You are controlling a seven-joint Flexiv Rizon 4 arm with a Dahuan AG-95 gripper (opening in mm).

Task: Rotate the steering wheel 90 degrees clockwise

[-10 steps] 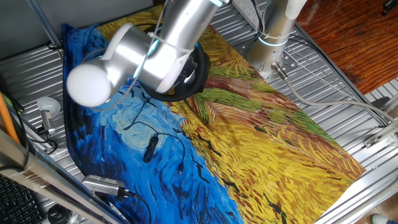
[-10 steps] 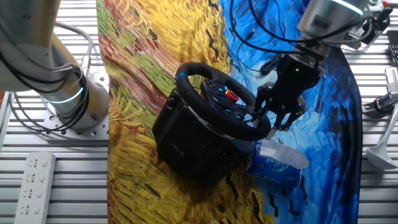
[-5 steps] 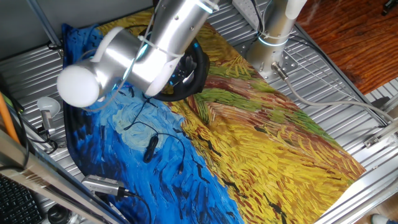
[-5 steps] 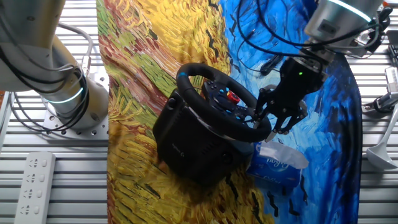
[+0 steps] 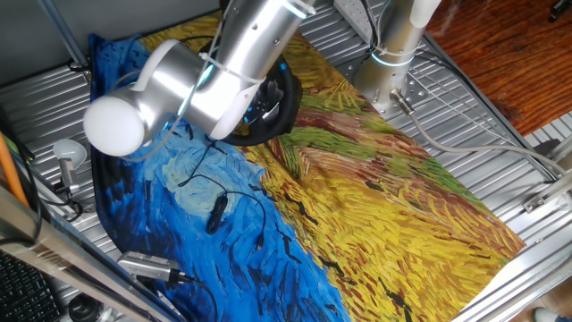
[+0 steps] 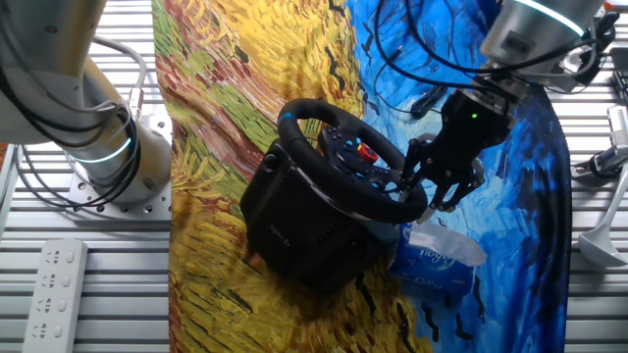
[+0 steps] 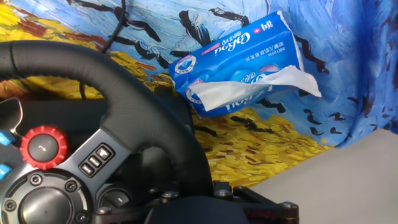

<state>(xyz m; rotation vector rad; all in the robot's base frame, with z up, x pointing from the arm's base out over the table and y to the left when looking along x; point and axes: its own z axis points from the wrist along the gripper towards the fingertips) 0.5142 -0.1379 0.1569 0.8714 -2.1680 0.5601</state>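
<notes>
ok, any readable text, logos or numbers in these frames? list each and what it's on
Tissue pack: white script brand plus some characters on the blue wrapper, too blurred to read for sure.
Same pack, other fixed view: white lettering, too small to read.
Steering wheel base: small pale logo on its side, unreadable.
Red knob: a small white mark, not legible.
Hub buttons: tiny white icons, too small.
Nothing else carries text.

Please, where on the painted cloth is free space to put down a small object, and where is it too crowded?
Free: the yellow cloth between the steering wheel and the far corner. Crowded: the blue part, with the gripper at the rim, the tissue pack beside the base, and the small cabled device.
</notes>
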